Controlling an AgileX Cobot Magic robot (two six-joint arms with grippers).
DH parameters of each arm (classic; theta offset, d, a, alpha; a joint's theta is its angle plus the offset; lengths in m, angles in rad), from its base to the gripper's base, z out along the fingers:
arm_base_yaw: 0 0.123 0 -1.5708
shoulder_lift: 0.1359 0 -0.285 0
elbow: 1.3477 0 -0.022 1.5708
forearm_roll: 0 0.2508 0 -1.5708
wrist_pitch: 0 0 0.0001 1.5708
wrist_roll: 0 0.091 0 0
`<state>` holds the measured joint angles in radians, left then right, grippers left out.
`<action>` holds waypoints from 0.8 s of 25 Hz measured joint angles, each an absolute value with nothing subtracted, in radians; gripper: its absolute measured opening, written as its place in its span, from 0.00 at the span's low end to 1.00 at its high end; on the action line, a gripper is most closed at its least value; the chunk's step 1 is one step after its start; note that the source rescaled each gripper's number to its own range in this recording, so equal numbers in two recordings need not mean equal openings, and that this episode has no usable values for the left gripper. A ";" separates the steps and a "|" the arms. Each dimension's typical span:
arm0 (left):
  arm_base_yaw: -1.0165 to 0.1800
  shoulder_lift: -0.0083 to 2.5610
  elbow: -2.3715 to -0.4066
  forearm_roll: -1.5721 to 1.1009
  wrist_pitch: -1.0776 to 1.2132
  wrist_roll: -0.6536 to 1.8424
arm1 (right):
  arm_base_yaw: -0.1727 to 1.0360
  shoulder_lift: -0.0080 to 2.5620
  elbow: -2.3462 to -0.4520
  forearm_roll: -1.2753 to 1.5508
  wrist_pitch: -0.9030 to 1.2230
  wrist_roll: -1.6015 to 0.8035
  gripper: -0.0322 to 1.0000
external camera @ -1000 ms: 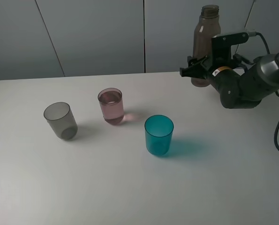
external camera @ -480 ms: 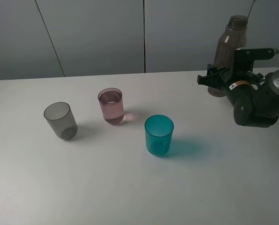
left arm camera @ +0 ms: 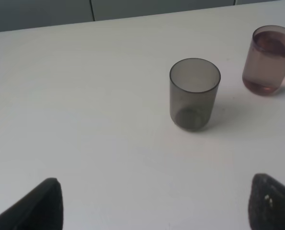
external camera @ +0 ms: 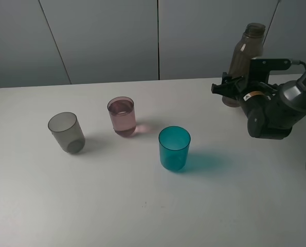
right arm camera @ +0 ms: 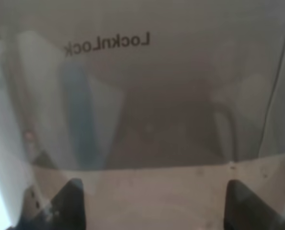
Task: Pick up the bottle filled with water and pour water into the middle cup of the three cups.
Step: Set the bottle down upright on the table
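At two o'clock on the white table, the right gripper is closed on the tall smoky brown-grey plastic bottle. The small pink-mauve translucent tumbler (middle cup, nearer centre) already holds water, so only release seems left.

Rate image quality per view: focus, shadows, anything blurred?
Exterior high: sharp, evenly lit; soft shadows fall right of the teal cup and pink cup. Left wrist: grey cup crisp, left gripper fingers dark and blurred. Right wrist: bottle fills the frame, hazy and out of focus, though its lettering is legible.
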<state>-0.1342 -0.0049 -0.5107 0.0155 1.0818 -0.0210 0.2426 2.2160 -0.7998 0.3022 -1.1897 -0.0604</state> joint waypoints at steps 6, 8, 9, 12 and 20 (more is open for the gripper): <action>-0.134 -0.005 -0.511 0.016 1.082 -0.021 | 0.243 2.299 -0.850 0.302 -1.192 -0.060 0.03; -0.134 -0.005 -0.511 0.016 1.082 -0.021 | 0.243 2.320 -0.857 0.302 -1.192 -0.060 0.03; -0.134 -0.005 -0.511 0.016 1.082 -0.021 | 0.243 2.324 -0.859 0.302 -1.195 -0.060 0.03; -0.134 -0.005 -0.511 0.016 1.082 -0.021 | 0.243 2.331 -0.866 0.302 -1.201 -0.060 0.03; -0.134 -0.005 -0.511 0.016 1.082 -0.021 | 0.243 2.333 -0.866 0.302 -1.205 -0.060 0.03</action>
